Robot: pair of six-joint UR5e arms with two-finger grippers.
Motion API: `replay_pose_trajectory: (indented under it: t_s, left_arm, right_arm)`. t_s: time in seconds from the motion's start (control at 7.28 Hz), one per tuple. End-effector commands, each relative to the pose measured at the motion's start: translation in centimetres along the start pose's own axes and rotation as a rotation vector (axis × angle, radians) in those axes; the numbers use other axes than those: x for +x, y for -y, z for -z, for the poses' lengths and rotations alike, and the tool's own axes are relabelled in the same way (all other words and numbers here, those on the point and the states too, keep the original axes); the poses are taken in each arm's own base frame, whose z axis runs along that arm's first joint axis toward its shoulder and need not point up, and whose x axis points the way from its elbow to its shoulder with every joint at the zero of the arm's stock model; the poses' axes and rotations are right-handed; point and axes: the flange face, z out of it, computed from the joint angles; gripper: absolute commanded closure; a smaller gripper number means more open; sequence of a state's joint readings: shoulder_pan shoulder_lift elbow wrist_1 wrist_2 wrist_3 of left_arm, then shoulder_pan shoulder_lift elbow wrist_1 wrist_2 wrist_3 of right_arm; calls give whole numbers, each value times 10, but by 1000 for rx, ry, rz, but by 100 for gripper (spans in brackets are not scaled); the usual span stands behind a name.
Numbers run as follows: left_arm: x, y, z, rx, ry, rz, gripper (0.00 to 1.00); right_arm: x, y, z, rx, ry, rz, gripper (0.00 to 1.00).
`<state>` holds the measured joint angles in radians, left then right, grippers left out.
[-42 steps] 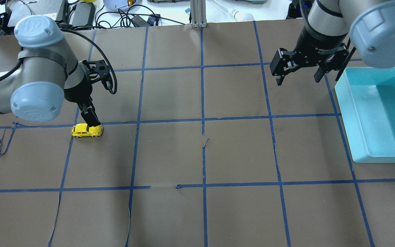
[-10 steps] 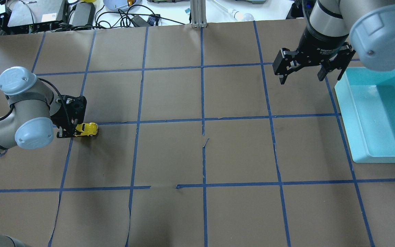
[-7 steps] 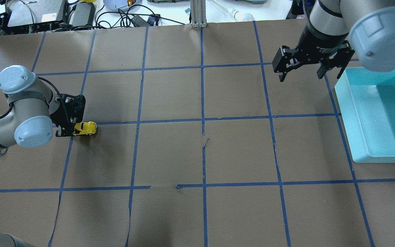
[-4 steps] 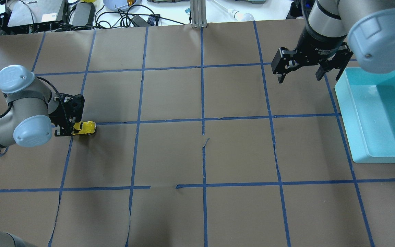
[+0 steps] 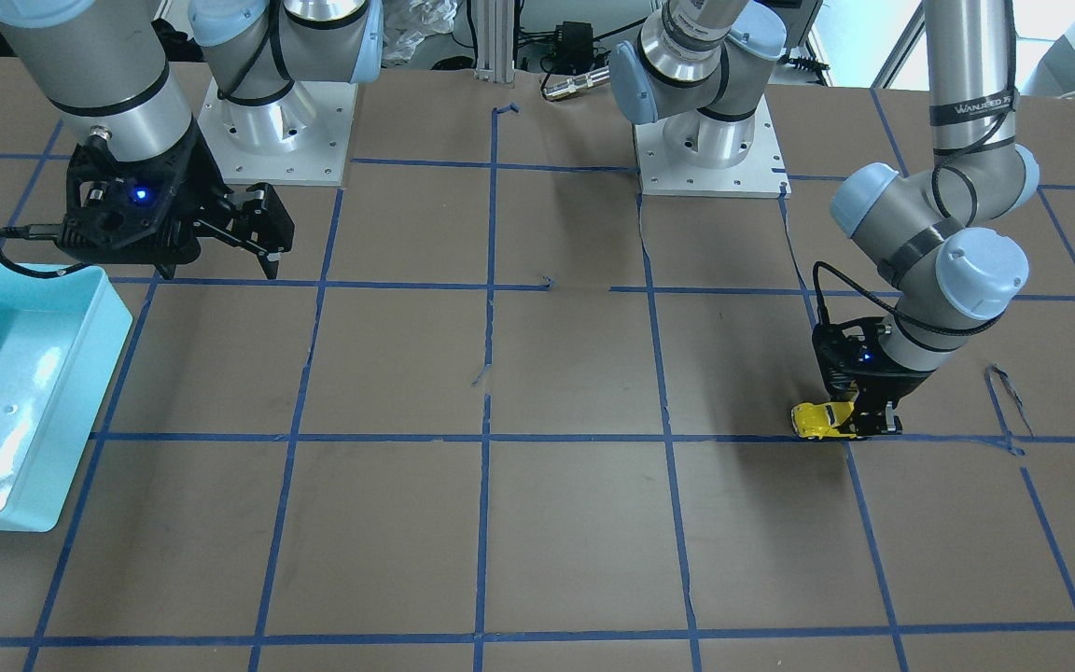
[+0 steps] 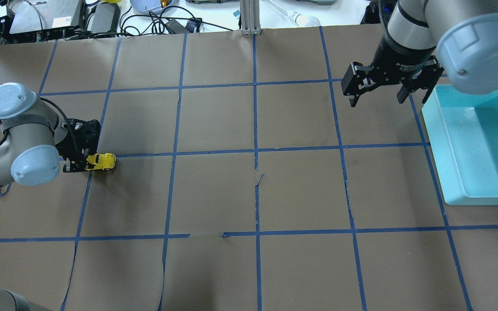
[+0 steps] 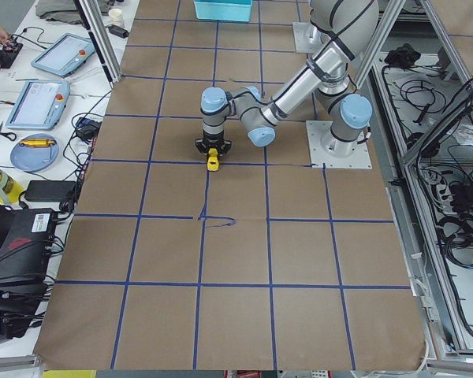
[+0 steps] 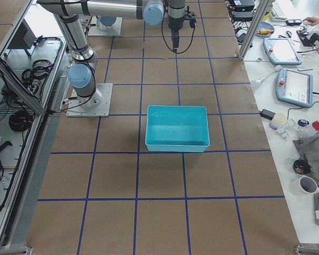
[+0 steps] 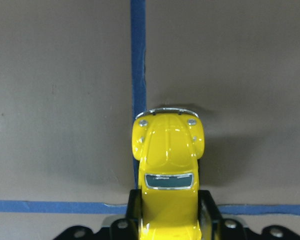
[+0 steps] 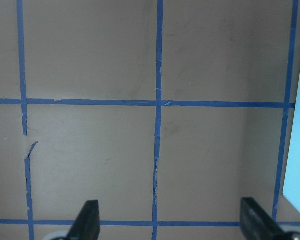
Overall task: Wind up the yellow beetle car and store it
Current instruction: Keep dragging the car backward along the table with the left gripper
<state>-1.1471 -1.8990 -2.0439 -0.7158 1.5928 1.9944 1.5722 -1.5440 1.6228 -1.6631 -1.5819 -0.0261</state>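
The yellow beetle car [image 6: 101, 161] sits on the brown table at the left, on a blue tape line. It also shows in the front view [image 5: 820, 419], the left side view [image 7: 213, 162] and the left wrist view [image 9: 168, 170]. My left gripper [image 6: 85, 163] is low at the table and shut on the car's rear half, fingers on both sides, nose pointing away from it. My right gripper [image 6: 376, 94] is open and empty, hovering at the far right beside the teal bin; its fingers [image 10: 88, 220] show spread in the right wrist view.
A teal bin [image 6: 456, 164] stands at the table's right edge, also in the front view [image 5: 80, 392] and right side view [image 8: 176, 149]. Blue tape grid lines cross the brown paper. Cables and devices lie beyond the far edge [image 6: 102, 17].
My left gripper has dragged the car a little to the left along the table over the last second. Earlier it stood above the car. The right gripper barely moved.
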Motion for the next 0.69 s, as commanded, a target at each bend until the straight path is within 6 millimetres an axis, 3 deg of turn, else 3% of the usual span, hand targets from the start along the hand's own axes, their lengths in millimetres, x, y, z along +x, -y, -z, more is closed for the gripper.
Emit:
replay_pose_trajectory:
  t_s: [0.0,0.55]
  left_arm:
    - [1,-7,-4,3,-6,-2,97]
    - [-1,-28,-4,-5,-4,-28,97]
  right_arm:
    - [1,0,-1,-6,-3,-1,0]
    - [1,0,-3,-9,-1,-1,0]
